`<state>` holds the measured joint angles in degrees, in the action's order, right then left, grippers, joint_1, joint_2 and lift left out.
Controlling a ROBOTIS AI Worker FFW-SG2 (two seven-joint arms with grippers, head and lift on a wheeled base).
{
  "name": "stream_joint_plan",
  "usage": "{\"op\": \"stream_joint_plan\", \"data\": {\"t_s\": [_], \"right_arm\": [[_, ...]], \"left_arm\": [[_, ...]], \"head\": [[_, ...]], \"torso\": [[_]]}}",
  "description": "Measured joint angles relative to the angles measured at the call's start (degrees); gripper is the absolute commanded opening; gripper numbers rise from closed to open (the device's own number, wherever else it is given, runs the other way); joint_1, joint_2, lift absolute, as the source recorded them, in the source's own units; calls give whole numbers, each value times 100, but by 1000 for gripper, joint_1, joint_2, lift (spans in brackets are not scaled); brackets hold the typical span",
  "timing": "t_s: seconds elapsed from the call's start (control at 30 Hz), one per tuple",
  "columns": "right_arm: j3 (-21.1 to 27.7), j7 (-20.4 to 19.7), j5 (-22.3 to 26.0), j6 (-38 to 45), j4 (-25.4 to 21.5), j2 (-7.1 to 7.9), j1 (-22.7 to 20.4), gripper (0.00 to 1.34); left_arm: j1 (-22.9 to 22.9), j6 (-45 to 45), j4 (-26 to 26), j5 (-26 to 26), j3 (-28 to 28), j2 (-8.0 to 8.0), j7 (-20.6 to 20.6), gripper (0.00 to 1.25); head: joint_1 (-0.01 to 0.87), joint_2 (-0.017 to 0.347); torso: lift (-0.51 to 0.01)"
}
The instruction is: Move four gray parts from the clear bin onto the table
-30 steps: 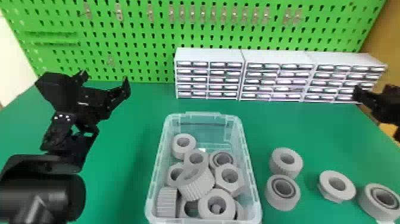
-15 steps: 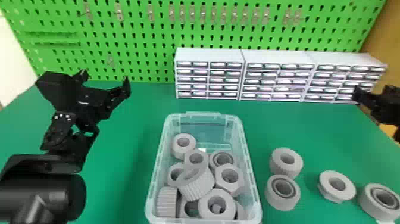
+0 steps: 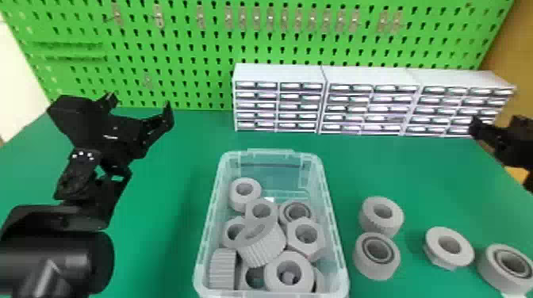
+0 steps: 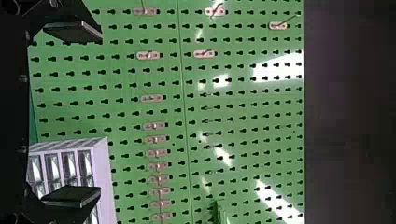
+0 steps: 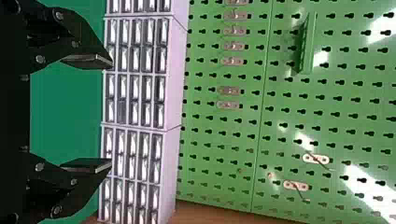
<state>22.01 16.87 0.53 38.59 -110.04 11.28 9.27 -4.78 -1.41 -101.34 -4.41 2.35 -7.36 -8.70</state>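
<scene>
Head view: four gray parts [image 3: 376, 272] lie on the worktop [image 3: 396, 166], right of the clear bin [image 3: 273, 157] holding others; likely nothing's left.

Left wrist view: left hand [image 4: 99, 114] released, empty.

Right wrist view: right hand [image 5: 111, 113] likewise.

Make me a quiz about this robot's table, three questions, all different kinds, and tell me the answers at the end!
1. True or false: the left pincer is open.
2. How many gray parts sit on the table, outside the clear bin?
3. Pick one. What color is the pegboard behind the drawer cabinets?
A) red
B) green
C) blue

Key: 1. True. 2. Four. 3. B.
</scene>
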Motion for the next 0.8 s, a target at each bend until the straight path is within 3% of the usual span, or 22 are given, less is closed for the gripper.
{"op": "stream_joint_plan", "data": {"t_s": [0.8], "right_arm": [[-21,0,-15,0,0,-5,14,825]], "left_arm": [[-6,-9,0,-7,-18,-2,-3,1123]], "head": [[678,34]], "torso": [[-50]]}}
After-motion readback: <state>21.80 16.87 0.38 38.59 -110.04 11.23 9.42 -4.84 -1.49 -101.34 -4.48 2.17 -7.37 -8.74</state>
